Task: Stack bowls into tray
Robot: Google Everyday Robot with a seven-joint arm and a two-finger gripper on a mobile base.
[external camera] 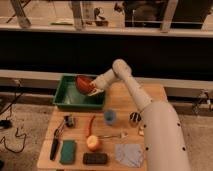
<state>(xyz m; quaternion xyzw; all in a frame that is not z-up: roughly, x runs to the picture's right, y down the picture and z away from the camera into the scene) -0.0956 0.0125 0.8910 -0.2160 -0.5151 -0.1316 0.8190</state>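
Observation:
A reddish-brown bowl (84, 83) with an orange-red inside is tilted on its side over the right part of the green tray (67, 97). My gripper (93, 88) is at the bowl's right rim, shut on it, holding it just above the tray's floor. The white arm reaches in from the right over the table. The tray stands at the back left of the wooden table.
On the table in front of the tray lie a blue cup (110, 116), a shiny metal cup (134, 118), a red chili (91, 124), a fork (111, 135), an orange fruit (92, 143), a green sponge (68, 151), a dark block (95, 158), a grey cloth (129, 154) and a black tool (55, 145).

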